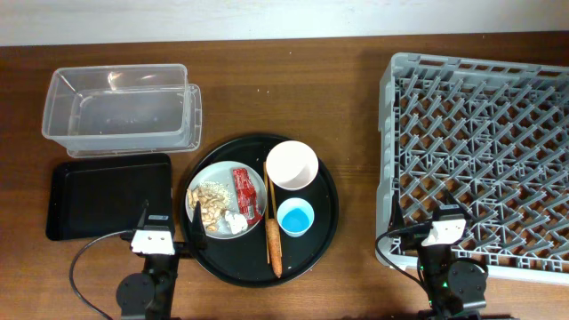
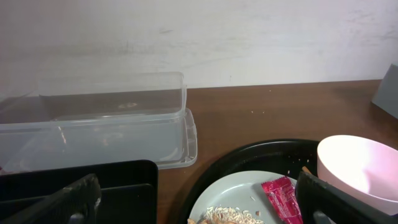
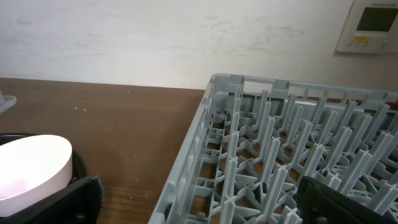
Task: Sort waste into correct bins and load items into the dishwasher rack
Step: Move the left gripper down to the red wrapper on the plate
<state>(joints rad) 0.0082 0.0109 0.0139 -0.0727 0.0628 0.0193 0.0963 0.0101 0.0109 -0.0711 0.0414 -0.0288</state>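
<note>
Neither the sorting nor the loading appears to have been started. The waste is all gathered on or beside the pale grey-green plate (image 1: pixel 216 175). A heap of beige food scraps (image 1: pixel 211 201), a small red wrapper (image 1: pixel 246 194) and a crumpled white paper scrap (image 1: pixel 235 222) are seen lying on it. A small orange carrot (image 1: pixel 274 248) is laid just beside it, toward the near edge of the bench (image 1: pixel 356 89). Thin wooden chopsticks (image 1: pixel 266 188) are laid between the plate and two other items, a white-pinkish bowl (image 1: pixel 292 165) and a small light-blue cup (image 1: pixel 295 217). All of these are carried by a large round black tray (image 1: pixel 325 222), set mid-bench close to the near edge.

Toward the far left corner a clear plastic tub (image 1: pixel 191 107) is seen empty. Just in front of it, by the left edge, a shallow black rectangular tray (image 1: pixel 107 196) is likewise bare. Along the right edge the grey dishwasher rack (image 1: pixel 388 133) is shown with nothing among its pegs, as far as it is in view.

The left claw (image 2: pixel 198 186) is held wide with nothing in it, at the near edge between the black rectangular tray and the plate. The right claw (image 3: pixel 200 186) is also held wide and empty, by the near left corner of the rack.

Everything is judged to remain: four pieces of waste to be binned and four items to be racked.
</note>
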